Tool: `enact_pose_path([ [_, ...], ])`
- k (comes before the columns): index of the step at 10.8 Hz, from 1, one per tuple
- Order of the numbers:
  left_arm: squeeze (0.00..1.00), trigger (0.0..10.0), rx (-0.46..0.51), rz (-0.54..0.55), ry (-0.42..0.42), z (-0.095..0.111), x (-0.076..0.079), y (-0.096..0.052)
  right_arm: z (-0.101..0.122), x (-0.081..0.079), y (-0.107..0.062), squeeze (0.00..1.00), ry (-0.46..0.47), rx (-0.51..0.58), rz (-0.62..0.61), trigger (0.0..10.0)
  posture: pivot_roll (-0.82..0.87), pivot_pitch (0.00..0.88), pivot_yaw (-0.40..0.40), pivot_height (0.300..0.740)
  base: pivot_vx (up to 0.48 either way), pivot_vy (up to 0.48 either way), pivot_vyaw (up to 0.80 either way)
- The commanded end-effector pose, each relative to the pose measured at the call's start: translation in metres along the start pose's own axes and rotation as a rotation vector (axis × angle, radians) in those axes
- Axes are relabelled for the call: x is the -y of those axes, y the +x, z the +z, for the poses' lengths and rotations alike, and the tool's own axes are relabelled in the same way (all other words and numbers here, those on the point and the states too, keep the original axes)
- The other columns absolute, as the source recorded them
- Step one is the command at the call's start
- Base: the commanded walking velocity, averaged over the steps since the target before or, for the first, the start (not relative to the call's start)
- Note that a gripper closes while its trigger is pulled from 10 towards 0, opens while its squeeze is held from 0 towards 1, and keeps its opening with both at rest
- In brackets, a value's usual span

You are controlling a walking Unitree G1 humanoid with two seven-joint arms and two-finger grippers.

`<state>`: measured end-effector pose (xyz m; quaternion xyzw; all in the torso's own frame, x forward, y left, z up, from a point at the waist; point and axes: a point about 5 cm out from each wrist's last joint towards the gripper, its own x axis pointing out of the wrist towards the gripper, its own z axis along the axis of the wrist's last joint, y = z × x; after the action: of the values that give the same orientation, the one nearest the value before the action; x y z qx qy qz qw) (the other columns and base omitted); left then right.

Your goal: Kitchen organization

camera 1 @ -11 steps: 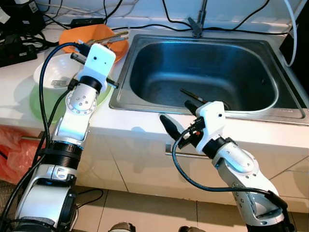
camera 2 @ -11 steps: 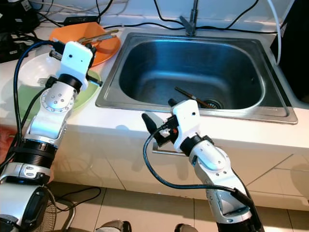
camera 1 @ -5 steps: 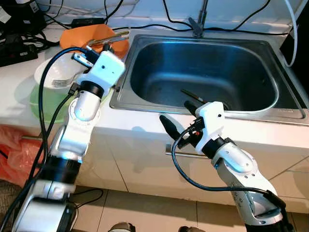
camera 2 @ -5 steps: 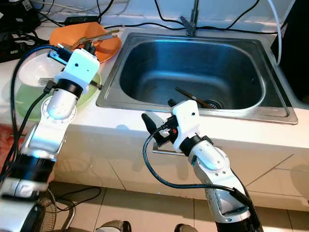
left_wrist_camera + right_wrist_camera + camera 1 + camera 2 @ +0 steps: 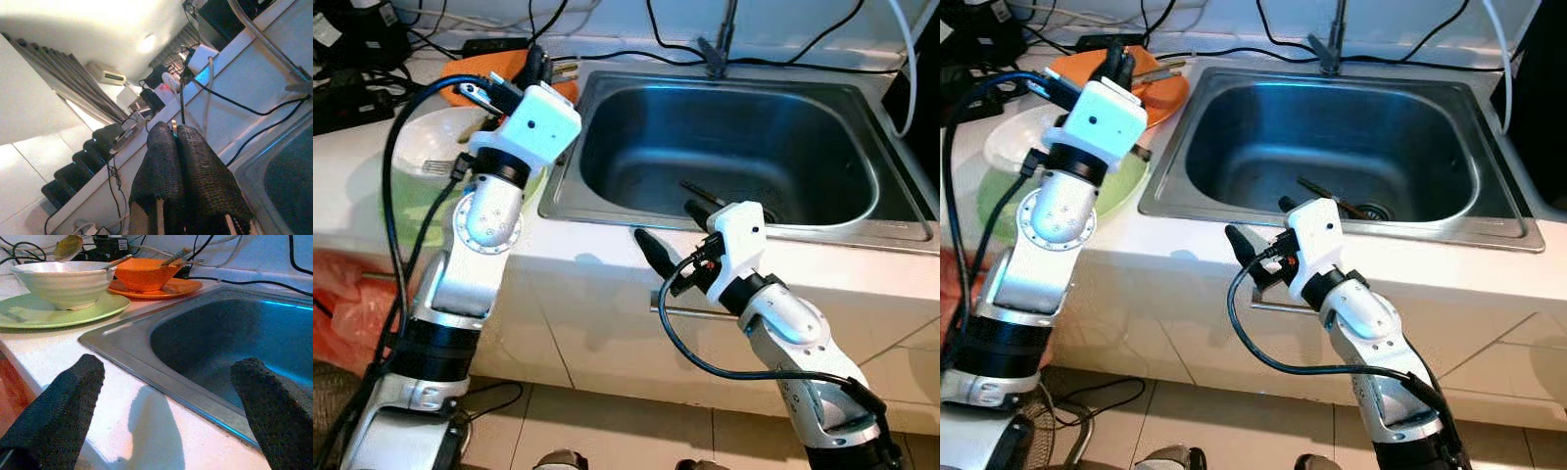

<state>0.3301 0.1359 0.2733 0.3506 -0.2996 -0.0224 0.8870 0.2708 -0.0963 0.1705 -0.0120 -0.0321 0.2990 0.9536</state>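
Observation:
An orange plate (image 5: 1163, 94) carries an orange bowl (image 5: 146, 274) with utensils sticking out, at the back left of the counter beside the steel sink (image 5: 744, 147). In front of it a white bowl (image 5: 63, 280) with a fork (image 5: 436, 166) rests on a green plate (image 5: 54, 311). A thin dark utensil (image 5: 703, 192) lies in the sink near the drain. My left gripper (image 5: 536, 65) is shut and points up over the orange plate; it holds a golden spoon between its fingers (image 5: 195, 171). My right gripper (image 5: 674, 233) hangs open over the counter's front edge before the sink.
A faucet (image 5: 719, 41) stands behind the sink. Black cables and power strips (image 5: 352, 98) run along the back of the counter. A red bag (image 5: 342, 308) hangs at the lower left by the cabinet front, which has a metal handle (image 5: 690, 315). Tiled floor lies below.
My left arm has lifted and swung back toward the orange plate, so its gripper now stands above it. The right arm has barely moved.

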Motion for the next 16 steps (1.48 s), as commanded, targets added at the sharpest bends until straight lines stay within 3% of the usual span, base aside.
enact_pose_path([
  [1,0.0,0.0,0.06,-0.011,-0.069,0.014,0.004,0.003,0.0,-0.001,0.002,0.0,-0.011,0.004,0.007,10.0,0.12,0.067,0.031,0.74,0.0,0.0,0.0],
  [3,0.0,0.0,0.163,-0.142,-0.332,0.04,0.028,0.012,0.002,0.001,0.004,0.0,-0.011,0.017,-0.014,10.0,0.12,0.062,0.033,0.74,0.0,0.0,0.0],
  [4,0.0,0.0,0.215,-0.165,-0.395,0.054,0.033,0.019,0.002,0.003,0.005,0.0,-0.013,0.022,-0.026,10.0,0.11,0.06,0.033,0.74,0.0,0.0,0.0],
  [6,0.0,0.0,0.284,-0.152,-0.409,0.066,0.028,0.029,0.002,0.006,0.006,0.0,-0.012,0.026,-0.047,10.0,0.1,0.054,0.04,0.74,0.0,0.0,0.0],
  [8,0.0,0.0,0.27,-0.13,-0.404,0.058,0.021,0.029,0.001,0.006,0.005,0.0,-0.007,0.027,-0.054,10.0,0.11,0.052,0.043,0.74,0.0,0.0,0.0],
  [9,0.0,0.0,0.254,-0.097,-0.447,0.056,0.017,0.032,0.0,0.006,0.006,0.0,-0.006,0.027,-0.055,10.0,0.11,0.051,0.044,0.74,0.0,0.0,0.0],
  [12,0.0,0.0,0.043,0.13,-1.041,0.019,0.002,0.047,0.001,0.008,0.01,0.0,0.002,0.04,-0.082,10.0,0.11,0.043,0.047,0.74,0.0,0.0,0.0],
  [14,0.0,0.0,-0.066,0.213,-1.296,-0.006,0.008,0.044,0.0,0.011,0.01,0.0,0.004,0.037,-0.103,10.0,0.1,0.043,0.048,0.74,0.0,0.0,0.0],
  [15,0.0,0.7,0.048,0.275,-1.543,-0.005,0.012,0.035,0.001,0.012,0.01,0.0,0.008,0.038,-0.11,10.0,0.1,0.043,0.048,0.74,0.0,0.0,0.0],
  [16,0.0,0.0,0.003,0.29,-1.555,-0.011,0.017,0.031,0.001,0.013,0.011,0.0,0.028,0.042,-0.123,10.0,0.1,0.044,0.048,0.74,0.0,0.0,0.0],
])
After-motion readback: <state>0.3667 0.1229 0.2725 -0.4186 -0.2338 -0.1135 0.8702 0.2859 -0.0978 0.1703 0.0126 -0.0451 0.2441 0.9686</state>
